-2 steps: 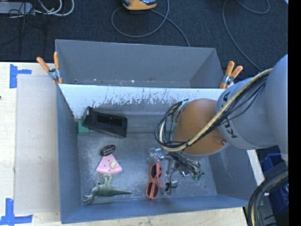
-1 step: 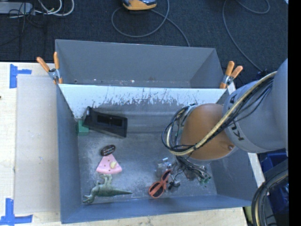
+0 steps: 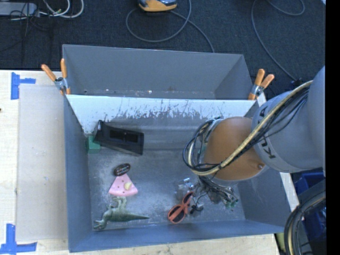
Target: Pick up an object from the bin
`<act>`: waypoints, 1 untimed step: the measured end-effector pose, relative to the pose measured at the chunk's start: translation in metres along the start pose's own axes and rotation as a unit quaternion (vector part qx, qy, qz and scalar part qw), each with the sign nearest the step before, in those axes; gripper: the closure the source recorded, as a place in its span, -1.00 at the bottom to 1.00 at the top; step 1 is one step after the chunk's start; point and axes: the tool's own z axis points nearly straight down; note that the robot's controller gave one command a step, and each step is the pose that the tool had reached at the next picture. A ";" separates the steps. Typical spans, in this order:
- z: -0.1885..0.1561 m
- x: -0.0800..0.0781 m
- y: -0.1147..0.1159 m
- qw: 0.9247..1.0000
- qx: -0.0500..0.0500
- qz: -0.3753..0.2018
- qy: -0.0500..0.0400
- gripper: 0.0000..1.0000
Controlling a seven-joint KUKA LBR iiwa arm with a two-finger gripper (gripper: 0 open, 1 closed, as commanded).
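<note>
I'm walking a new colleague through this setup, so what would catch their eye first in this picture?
The arm's orange wrist cover looms over the right side of the grey bin, with the gripper low beside what look like red-framed sunglasses near the front wall. On the left lie a black box at the back, a pink cone-shaped toy and a green lizard figure in front.

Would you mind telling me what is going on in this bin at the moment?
A robot arm reaches into the grey bin from the right, with its hand low over the floor near the front right corner. A small red pair of sunglasses lies right beside the hand; whether it is gripped cannot be told. A black box, a pink wedge and a green toy lizard lie apart on the left.
</note>
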 end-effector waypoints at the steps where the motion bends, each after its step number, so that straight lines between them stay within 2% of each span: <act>1: -0.001 -0.012 -0.004 1.000 0.000 -0.014 0.000 1.00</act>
